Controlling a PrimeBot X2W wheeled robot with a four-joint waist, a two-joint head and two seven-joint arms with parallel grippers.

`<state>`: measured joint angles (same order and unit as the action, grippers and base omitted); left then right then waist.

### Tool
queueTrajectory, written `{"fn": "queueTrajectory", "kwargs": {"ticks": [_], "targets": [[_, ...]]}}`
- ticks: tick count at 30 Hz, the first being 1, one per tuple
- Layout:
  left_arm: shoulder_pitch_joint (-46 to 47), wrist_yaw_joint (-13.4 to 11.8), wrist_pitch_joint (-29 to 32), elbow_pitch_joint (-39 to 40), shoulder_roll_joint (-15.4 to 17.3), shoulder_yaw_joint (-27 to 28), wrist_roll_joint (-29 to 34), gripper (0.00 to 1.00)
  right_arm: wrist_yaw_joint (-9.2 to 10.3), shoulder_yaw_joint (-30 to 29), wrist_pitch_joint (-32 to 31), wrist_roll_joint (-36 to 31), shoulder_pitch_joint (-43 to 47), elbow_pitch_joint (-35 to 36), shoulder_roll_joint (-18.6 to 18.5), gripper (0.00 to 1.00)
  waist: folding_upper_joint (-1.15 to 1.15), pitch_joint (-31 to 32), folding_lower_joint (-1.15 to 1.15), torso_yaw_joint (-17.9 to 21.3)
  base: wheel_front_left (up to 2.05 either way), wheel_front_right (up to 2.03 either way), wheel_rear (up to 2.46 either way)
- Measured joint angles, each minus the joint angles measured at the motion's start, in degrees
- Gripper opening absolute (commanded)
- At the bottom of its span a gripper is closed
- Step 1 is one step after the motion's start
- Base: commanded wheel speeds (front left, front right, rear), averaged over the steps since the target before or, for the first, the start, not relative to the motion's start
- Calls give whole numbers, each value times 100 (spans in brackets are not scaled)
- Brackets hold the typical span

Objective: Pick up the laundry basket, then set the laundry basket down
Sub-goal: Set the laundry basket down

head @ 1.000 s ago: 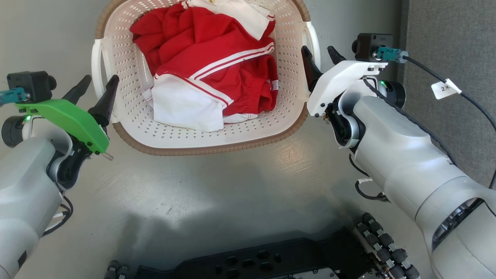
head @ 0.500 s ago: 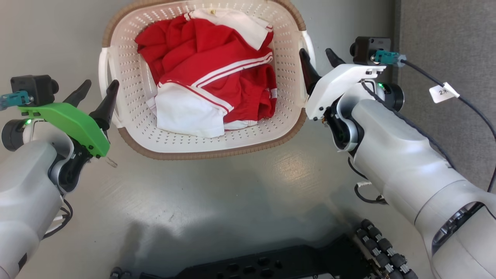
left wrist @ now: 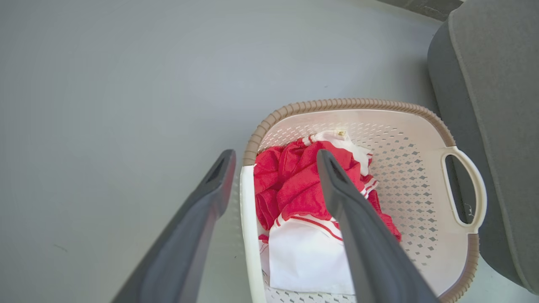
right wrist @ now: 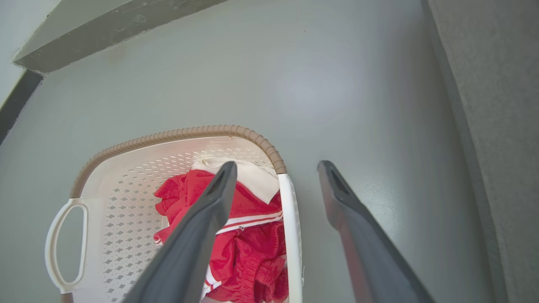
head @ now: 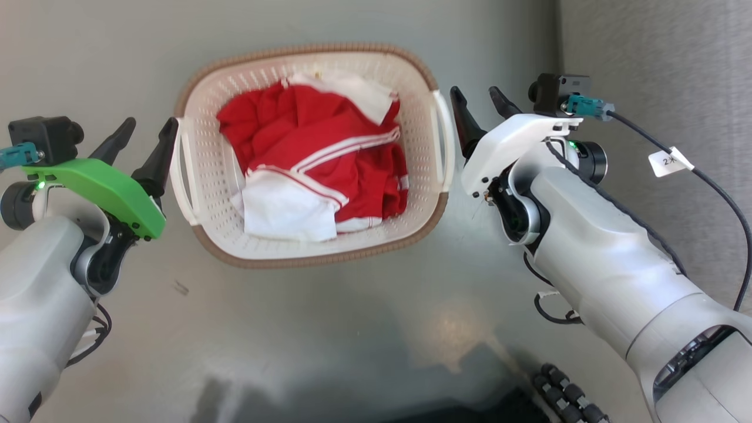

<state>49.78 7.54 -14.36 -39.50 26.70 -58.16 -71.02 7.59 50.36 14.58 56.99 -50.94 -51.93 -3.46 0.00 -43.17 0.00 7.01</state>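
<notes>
Left and right jaws gape empty, the laundry basket (head: 376, 242) resting on the floor (head: 352, 329) between them, seemingly either unlifted or already set down.

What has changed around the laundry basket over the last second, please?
The head camera has pulled up and away, so the laundry basket looks smaller and lower in its view. The left gripper and right gripper, open throughout, appear to have lifted clear of the side handles their fingers overlapped before. The red and white clothes lie inside unchanged.
</notes>
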Motion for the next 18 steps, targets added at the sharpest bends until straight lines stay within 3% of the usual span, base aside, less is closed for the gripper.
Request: {"fn": "queueTrajectory", "kwargs": {"ticks": [18], "targets": [[-959,0,-5,677,-21,1373,805,100,0,-771,0,-1080,847,631,-2,100,0,1369,0,47,0,0,0]]}}
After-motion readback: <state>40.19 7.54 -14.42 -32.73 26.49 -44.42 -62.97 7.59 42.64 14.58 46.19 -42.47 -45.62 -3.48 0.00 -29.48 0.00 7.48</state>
